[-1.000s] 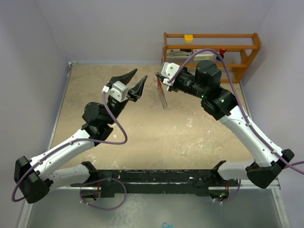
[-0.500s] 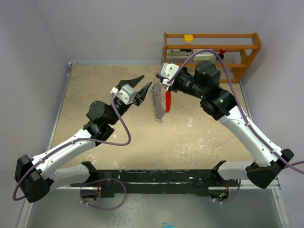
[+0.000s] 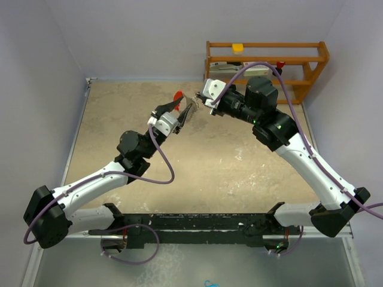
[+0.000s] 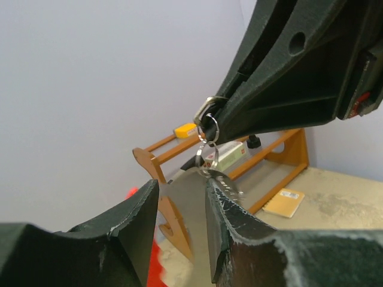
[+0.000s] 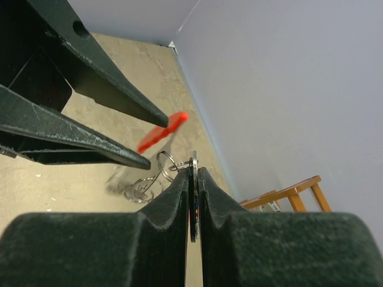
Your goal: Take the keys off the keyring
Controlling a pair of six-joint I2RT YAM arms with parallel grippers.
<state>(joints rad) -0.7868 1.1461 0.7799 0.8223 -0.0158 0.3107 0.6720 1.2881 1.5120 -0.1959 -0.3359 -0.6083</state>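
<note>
Walls [image 3: 137, 42] of lavender enclose the beige tabletop [image 3: 209, 179] under the keyring [image 3: 178, 95].

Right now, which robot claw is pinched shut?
The right gripper: its fingers squeeze a thin silver piece flat between them. The left gripper shows a clear gap between its fingers.

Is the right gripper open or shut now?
Shut. In the right wrist view, the right gripper presses its fingers flat on a thin metal piece, with rings hanging from it.
</note>
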